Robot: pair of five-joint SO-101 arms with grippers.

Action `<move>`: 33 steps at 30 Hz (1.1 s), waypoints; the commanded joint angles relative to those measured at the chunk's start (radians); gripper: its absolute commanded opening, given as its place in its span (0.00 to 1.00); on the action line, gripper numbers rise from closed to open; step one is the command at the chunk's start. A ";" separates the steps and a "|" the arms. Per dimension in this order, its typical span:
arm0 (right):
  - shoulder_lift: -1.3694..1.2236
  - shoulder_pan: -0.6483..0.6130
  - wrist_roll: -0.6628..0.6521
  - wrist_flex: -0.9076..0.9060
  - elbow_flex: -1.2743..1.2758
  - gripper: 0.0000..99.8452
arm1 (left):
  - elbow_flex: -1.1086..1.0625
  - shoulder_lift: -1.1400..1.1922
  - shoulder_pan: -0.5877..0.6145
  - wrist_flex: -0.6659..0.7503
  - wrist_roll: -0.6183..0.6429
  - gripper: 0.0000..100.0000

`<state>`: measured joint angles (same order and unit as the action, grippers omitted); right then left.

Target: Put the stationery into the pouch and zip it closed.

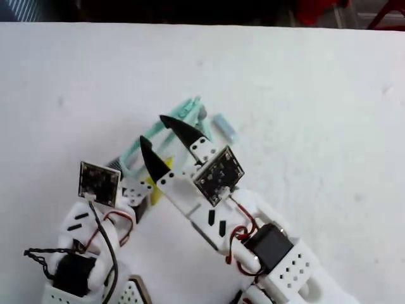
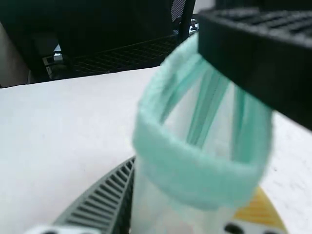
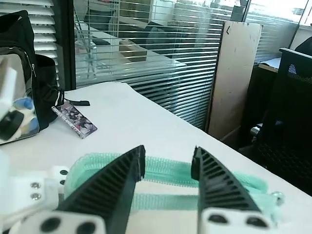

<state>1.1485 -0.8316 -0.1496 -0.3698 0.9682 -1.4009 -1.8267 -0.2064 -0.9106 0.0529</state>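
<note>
— Where is everything sitting?

— The mint mesh pouch (image 2: pixel 195 178) is standing upright on the white table (image 1: pixel 304 95) between the two arms, with its mouth gaping upward. That gripper is sitting right up against the pouch's near end. Whether it is actually clamping the fabric, I cannot tell. The right gripper (image 3: pixel 168 152) is hovering over the pouch's long edge, spread fairly wide and carrying nothing.

— So is the stationery in?

— Not all of it, I'm judging. A small light-blue piece (image 1: pixel 224 127) is lying on the table just beside the pouch's far end, near the zipper pull (image 3: pixel 277 196). Something yellow (image 2: pixel 258 210) is showing at the near end, but inside or underneath, I cannot say.

— How should the next bit go?

— I'm thinking the right gripper should be swinging off the pouch to the blue piece. It should be straddling the piece across its narrow side and closing gently, since it looks small and likely to roll. The left arm should be propping the mouth open. The piece should be going in deep, clear of the zipper track, before any zipping.
</note>
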 commanded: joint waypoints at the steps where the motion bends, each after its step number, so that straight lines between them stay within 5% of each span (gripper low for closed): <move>1: -0.001 0.015 0.009 -0.001 -0.048 0.14 | 0.037 -0.002 -0.008 0.003 0.006 0.25; 8: -0.001 0.084 0.009 -0.010 -0.126 0.14 | 0.037 -0.002 -0.007 0.003 0.003 0.24; 12: -0.025 0.219 0.072 -0.203 -0.399 0.14 | 0.037 -0.002 -0.008 0.005 0.000 0.20; 33: -0.667 0.467 0.031 -0.641 -0.965 0.14 | 0.037 -0.002 -0.002 0.020 -0.055 0.19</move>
<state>0.5286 -0.3821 -0.1051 -0.9574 0.0982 -1.4009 -1.8267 -0.2094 -0.9106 0.0054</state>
